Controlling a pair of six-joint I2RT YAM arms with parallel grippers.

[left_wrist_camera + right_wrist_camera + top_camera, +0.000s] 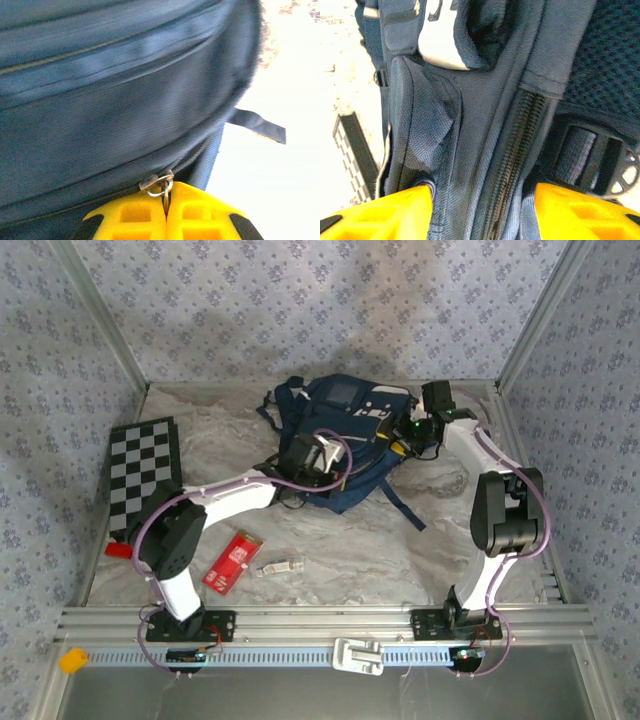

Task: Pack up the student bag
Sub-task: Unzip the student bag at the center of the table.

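The student bag is a large navy backpack lying at the back middle of the table. My left gripper rests on its near left side. In the left wrist view the yellow fingers are shut on the metal zipper pull, which hangs from the slider at the bag's seam. My right gripper is at the bag's right side. Its fingers stand apart, straddling a fold of bag fabric with a closed zipper line between them.
A checkered board lies at the left. A red packet and a small pale object lie near the front left. The bag's dark straps trail toward the front. Metal rails border the table.
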